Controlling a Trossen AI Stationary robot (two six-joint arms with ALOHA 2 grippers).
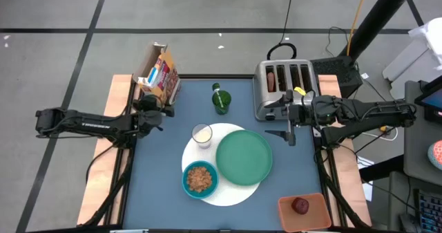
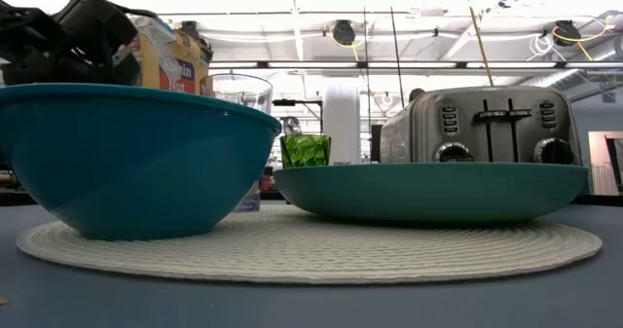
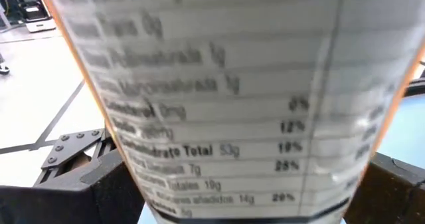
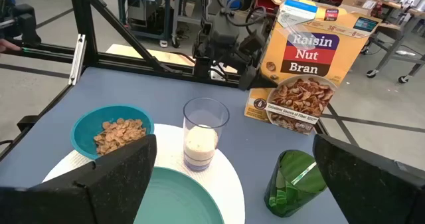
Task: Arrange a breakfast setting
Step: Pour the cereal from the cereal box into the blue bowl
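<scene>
The red fruit (image 1: 300, 205) lay nearest the front edge, alone in the orange tray (image 1: 286, 218) at five o'clock on the desk (image 1: 173, 171), well apart from everything else. Behind it the white round mat (image 1: 231, 195) filled the middle, carrying the teal bowl (image 1: 200, 179) of cereal at its seven o'clock, the green plate (image 1: 244, 157) bare on its right half, and the milk glass (image 1: 202, 135) at its eleven o'clock rim.

The right gripper (image 1: 289, 126) hung just beyond the plate's two o'clock edge, between plate and toaster (image 1: 284, 88), its fingers spread wide and holding nothing. The fruit lay toward six o'clock from those fingers, on this arm's side, so the right arm looked the nearer one to fetch it. Open desk ran between tray and plate, though the tray's raised lip would probably need clearing.

The left gripper (image 1: 153, 108) sat at nine o'clock, fingers released and straddling the cereal box (image 1: 160, 72), whose nutrition panel filled its wrist view. The green cup (image 1: 221, 100) stood at twelve o'clock beyond the mat, near the toaster.
</scene>
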